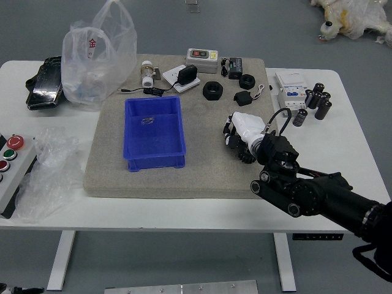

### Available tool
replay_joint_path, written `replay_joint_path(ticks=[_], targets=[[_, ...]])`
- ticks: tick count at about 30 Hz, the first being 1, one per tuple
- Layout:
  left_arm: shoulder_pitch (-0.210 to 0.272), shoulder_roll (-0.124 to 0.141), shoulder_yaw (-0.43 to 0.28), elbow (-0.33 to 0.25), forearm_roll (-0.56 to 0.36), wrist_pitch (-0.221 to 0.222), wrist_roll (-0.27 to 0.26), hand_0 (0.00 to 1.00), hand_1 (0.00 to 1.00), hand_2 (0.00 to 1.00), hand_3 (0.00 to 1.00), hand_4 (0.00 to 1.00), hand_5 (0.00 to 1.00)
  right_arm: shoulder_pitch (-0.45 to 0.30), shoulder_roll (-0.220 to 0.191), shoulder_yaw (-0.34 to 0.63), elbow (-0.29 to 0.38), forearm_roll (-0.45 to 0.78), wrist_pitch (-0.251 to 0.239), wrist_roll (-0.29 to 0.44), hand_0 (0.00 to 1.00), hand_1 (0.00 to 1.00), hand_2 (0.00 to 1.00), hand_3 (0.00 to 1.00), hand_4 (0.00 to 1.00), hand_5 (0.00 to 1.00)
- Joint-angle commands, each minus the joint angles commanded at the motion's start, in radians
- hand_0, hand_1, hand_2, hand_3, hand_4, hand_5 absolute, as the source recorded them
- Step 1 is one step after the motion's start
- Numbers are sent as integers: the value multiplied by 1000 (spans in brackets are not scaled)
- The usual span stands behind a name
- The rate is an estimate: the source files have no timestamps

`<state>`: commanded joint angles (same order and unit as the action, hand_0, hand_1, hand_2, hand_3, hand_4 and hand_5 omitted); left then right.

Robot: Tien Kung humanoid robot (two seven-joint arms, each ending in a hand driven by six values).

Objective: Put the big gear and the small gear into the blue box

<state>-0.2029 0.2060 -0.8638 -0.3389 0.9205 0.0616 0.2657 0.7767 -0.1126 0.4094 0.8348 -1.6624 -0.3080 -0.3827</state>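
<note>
Cannot make out with certainty either gear. Can see two dark rings (213, 90) near the mat's far edge, right of its middle, one slightly bigger, but too small to confirm teeth. Can find the right hand (237, 144) low over the mat (153, 190), near its right edge, with a white back and dark parts reaching down. Cannot tell whether open or closed, or whether holding something, because of dark shapes merging underneath. Hard also to see the mat's near right corner, covered by the right arm (294, 187), itself cut off at the picture's right side.

Can see the blue box (154, 160) on the mat's left part, with a small greyish thing (147, 120) inside, too faint to name. Between box and hand, only bare mat. Along the mat's far edge, can find a bottle (147, 73), a black adapter (187, 75) on a white piece, and a grey device (202, 60). Over the mat's far left corner, a plastic bag (101, 55), hiding it. Near the worktop's right edge, dark cylinders (317, 100) beside a white box (291, 92); near its left edge, a button panel (13, 160), cut off.
</note>
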Motion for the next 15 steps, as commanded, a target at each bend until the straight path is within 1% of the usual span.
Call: replay_joint_path(ticks=[6,10,11,13,15], targets=[[0,-1,1,0,-1,0,-1,649,598,571,638,643,291,7,-7,23,22,-19,-11,8,263,337,358,436,174,2],[-2,-2,5,1,-5,0,-4,649,598,571,638,643,291,9,-14,56,43,-39,-19,14,263,337,358,436,174,2],[-3,-3,6,1,-5,0,-4,649,597,571,638,641,289,8,-17,68,50,-45,-18,14,285,391,503,553,220,154],[-2,-3,6,1,-6,0,-4,649,597,571,638,641,289,0,-28,97,74,-61,0,1,285,391,503,553,220,154],[-1,-3,6,1,-6,0,-3,649,597,571,638,641,289,-9,-41,126,105,-78,32,-26,285,391,503,553,220,154]])
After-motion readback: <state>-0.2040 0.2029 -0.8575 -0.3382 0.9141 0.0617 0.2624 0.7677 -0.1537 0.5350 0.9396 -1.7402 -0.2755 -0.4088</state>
